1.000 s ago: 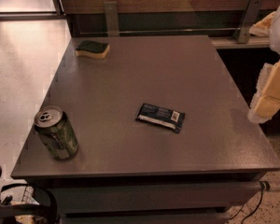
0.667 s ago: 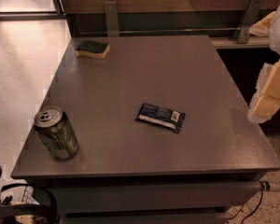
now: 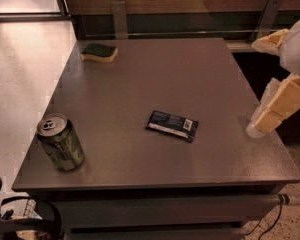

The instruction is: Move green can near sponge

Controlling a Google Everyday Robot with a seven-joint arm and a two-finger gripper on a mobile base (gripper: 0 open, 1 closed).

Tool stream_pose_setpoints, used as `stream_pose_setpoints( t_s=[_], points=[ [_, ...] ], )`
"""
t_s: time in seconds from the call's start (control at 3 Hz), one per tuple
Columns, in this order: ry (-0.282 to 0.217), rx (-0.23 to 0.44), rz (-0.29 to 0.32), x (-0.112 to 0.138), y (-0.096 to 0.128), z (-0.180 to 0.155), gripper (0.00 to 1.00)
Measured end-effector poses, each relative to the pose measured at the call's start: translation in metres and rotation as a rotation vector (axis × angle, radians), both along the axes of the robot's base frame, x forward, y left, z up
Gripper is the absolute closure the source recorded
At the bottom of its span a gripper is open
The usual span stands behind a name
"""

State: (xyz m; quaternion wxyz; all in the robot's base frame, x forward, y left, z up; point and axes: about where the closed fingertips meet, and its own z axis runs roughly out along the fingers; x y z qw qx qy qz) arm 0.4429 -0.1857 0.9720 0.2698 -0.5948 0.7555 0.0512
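The green can (image 3: 61,142) stands upright near the front left corner of the grey table (image 3: 155,84); its silver top with pull tab faces up. The sponge (image 3: 99,52), dark green over yellow, lies at the far left corner of the table. My gripper (image 3: 270,111) hangs at the right edge of the table, pale yellow and white, far from both the can and the sponge and holding nothing that I can see.
A flat dark snack packet (image 3: 172,125) lies near the middle of the table, towards the front. Two metal brackets (image 3: 120,19) rise behind the table's back edge. Light floor lies to the left, and a dark wheel (image 3: 25,216) shows at the lower left.
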Motion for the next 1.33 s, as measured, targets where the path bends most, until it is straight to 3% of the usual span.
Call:
stream_pose_setpoints(
  t_s=[0.67, 1.0, 1.33],
  points=[
    [-0.104, 0.348, 0.101, 0.006, 0.064, -0.017, 0.00],
    [-0.125, 0.499, 0.206, 0.002, 0.113, -0.009, 0.00],
    [-0.125, 0.497, 0.205, 0.002, 0.113, -0.009, 0.00]
  ],
)
